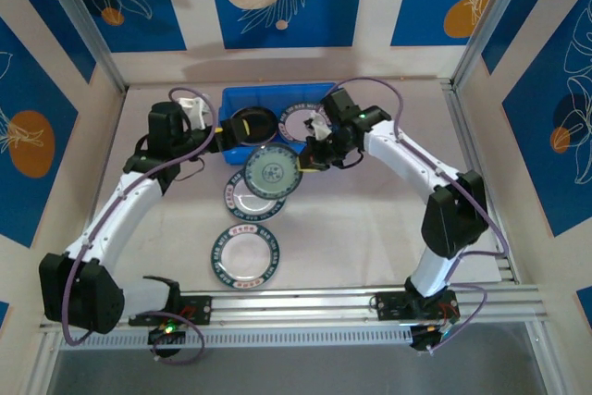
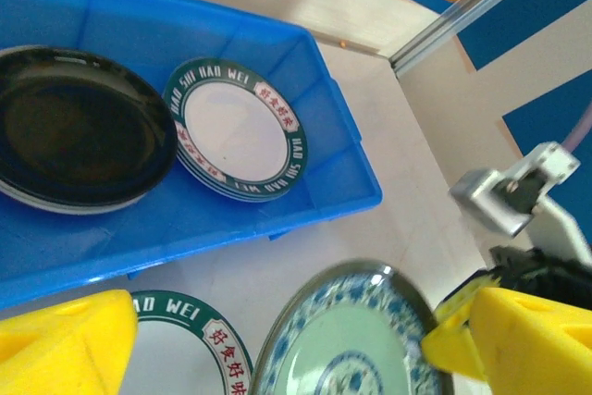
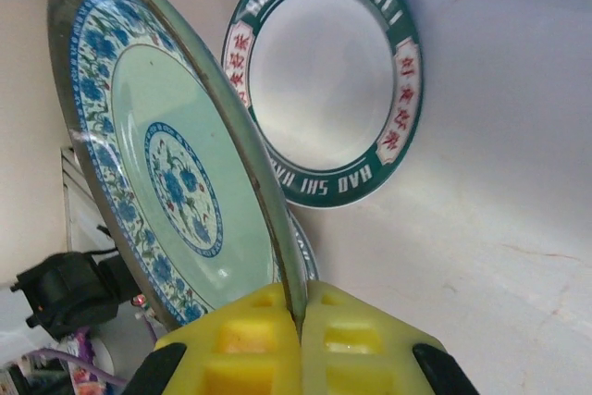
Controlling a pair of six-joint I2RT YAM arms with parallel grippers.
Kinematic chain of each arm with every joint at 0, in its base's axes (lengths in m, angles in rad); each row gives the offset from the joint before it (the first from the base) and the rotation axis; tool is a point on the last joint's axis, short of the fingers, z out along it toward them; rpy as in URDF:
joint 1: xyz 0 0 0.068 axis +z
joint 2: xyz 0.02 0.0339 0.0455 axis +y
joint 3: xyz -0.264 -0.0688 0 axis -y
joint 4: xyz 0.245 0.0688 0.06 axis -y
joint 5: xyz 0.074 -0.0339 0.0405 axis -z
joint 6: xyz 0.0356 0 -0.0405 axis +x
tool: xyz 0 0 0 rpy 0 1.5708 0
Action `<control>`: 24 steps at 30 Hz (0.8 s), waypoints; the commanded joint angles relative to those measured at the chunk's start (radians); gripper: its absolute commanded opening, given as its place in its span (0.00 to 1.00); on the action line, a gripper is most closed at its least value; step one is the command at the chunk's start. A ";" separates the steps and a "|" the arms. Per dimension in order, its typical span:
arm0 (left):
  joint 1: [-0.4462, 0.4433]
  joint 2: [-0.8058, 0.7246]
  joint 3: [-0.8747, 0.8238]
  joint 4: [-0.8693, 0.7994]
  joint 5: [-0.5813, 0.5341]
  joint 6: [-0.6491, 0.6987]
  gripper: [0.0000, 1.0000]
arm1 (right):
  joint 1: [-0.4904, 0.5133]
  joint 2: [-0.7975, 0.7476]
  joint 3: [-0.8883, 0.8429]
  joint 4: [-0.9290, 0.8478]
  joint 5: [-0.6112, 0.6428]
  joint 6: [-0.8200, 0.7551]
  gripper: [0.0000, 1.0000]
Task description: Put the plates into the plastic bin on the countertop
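Note:
My right gripper (image 3: 301,312) is shut on the rim of a pale green plate with blue flowers (image 3: 157,154), holding it tilted above the countertop (image 1: 370,228), just in front of the blue plastic bin (image 1: 242,97). In the bin lie a black plate (image 2: 74,127) and a white plate with a green lettered rim (image 2: 236,131). My left gripper (image 2: 287,349) is open, its yellow fingers (image 2: 65,344) wide apart, above and to the left of the held plate (image 2: 351,349). Two more green-rimmed plates (image 1: 246,253) lie on the countertop, one (image 1: 237,199) partly under the held plate.
An aluminium rail (image 1: 324,302) runs along the near edge of the countertop. Blue-and-cream patterned walls and metal posts (image 1: 472,34) close in the back and sides. The right gripper's (image 1: 313,150) arm reaches in from the right.

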 commanded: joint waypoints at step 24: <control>-0.100 0.167 -0.082 0.306 0.100 -0.153 0.00 | -0.093 0.087 0.161 0.087 -0.155 0.057 0.09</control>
